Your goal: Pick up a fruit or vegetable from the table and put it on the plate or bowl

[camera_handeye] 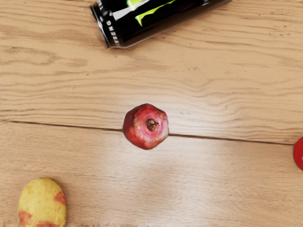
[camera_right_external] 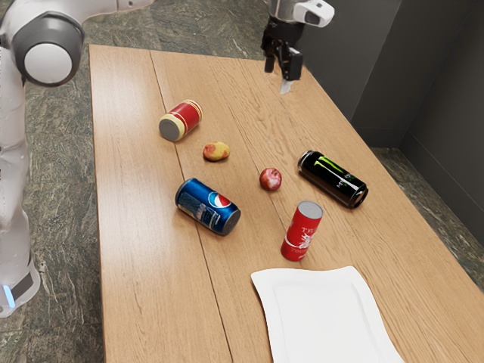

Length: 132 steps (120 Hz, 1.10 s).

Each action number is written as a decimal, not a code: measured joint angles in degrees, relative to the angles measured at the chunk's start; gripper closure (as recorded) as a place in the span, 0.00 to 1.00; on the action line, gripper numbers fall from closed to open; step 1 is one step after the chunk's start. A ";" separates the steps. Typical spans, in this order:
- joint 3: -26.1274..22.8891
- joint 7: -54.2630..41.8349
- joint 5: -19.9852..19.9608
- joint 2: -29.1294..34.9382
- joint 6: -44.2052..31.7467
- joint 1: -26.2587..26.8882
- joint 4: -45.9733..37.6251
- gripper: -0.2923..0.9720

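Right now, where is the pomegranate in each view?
Exterior view: the pomegranate sits between the blue Pepsi can and the black Monster can.
Wrist view: the pomegranate lies between the black Monster can and a yellow-red fruit.
Shared landmark: the black Monster can, on its side.

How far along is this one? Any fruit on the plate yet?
Done: nothing. The white plate is bare, and the red fruit and yellow fruit lie on the table. In hand: the open, empty claw hangs high, with the red fruit centred in the wrist view. Left: descend, grasp, carry, place.
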<state>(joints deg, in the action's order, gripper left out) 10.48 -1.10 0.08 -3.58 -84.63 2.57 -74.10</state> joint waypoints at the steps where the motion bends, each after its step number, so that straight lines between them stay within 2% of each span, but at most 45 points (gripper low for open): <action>1: 0.04 -0.04 0.01 -0.01 0.11 -0.47 0.05 0.23; 13: 0.23 -0.42 0.03 -0.03 1.12 -4.19 0.29 0.23; 27: 0.26 -0.83 0.00 0.13 1.86 -3.39 0.66 0.23; 41: -0.18 -1.17 -0.06 1.62 4.19 -0.97 9.84 0.23; 57: -5.12 -1.40 0.02 5.31 5.88 -1.57 14.26 0.23; 70: -1.35 -1.55 0.22 4.92 7.27 4.08 12.61 0.23; 81: 1.00 -1.67 0.17 1.85 8.01 5.12 12.11 0.23; 88: 1.34 -1.75 -0.96 -0.55 8.33 2.80 11.98 0.23; 99: 1.57 -1.89 -2.26 -3.77 8.43 -6.95 11.94 0.23; 105: 1.55 -1.95 -2.66 -4.31 8.36 -9.71 11.86 0.23; 113: 1.59 -2.03 -2.92 -3.98 7.61 -9.81 7.76 0.23; 125: 1.65 -2.12 -2.61 4.76 2.90 -8.77 -11.30 0.23; 132: 2.55 -2.19 -1.86 7.55 -0.53 -8.24 -20.83 0.23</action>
<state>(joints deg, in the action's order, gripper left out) 13.04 -3.30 -1.78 3.97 -85.16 -5.67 -94.93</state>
